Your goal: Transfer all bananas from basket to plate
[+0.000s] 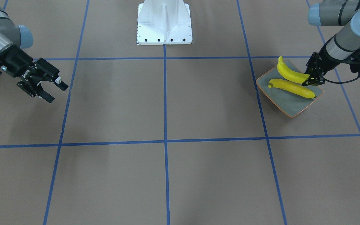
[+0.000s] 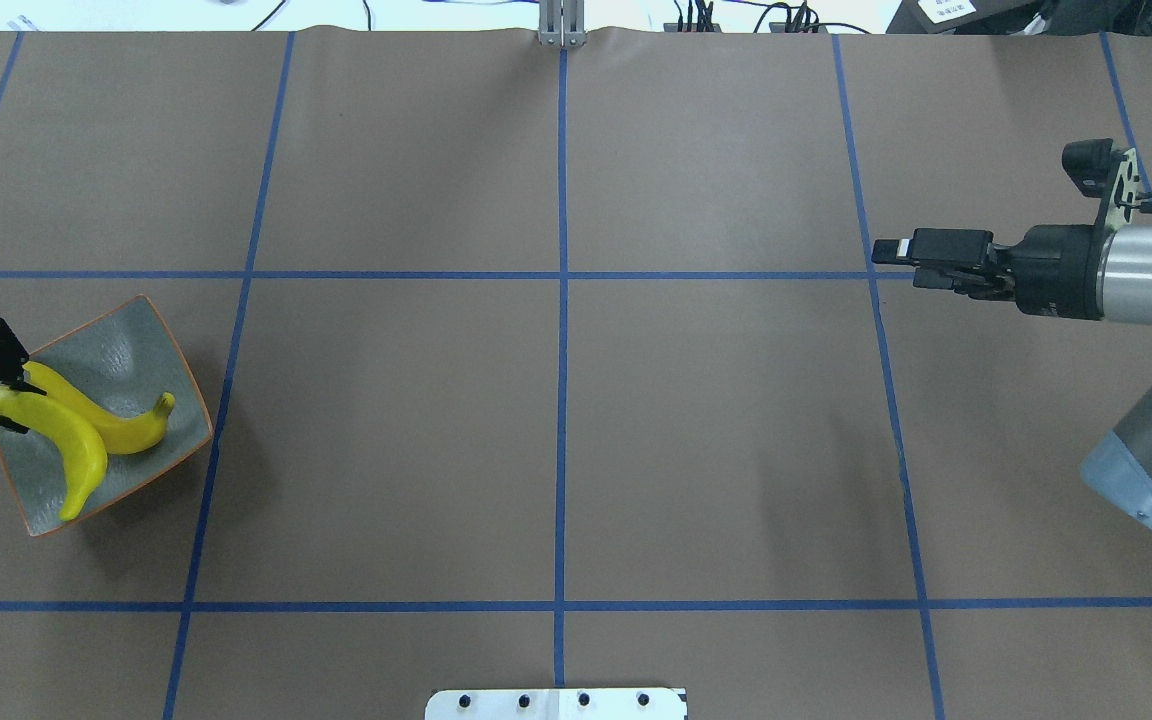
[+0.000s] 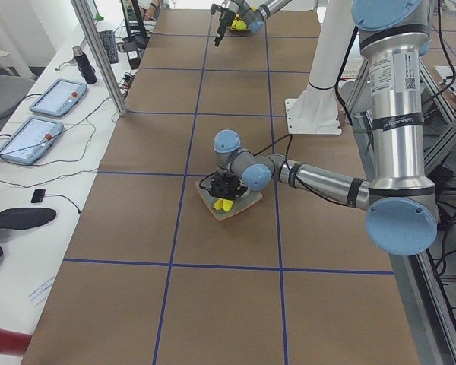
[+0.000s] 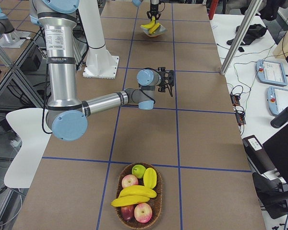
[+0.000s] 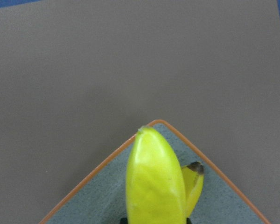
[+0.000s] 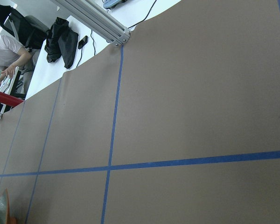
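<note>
Banana (image 1: 291,74), glossy so likely slippery, light, stiff, pinched by its end in left gripper (image 1: 312,82) over plate (image 1: 287,104) at right, second banana (image 1: 292,88) lying there, two bananas (image 4: 134,193) in basket (image 4: 159,203) wanting mid-body grips; right gripper (image 1: 56,92) gapes empty.

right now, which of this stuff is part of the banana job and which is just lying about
Job: plate, held banana in left gripper, second banana on the plate, basket, two bananas in it.
Lying about: apples in the basket, white mount, tablets, open right gripper.
</note>
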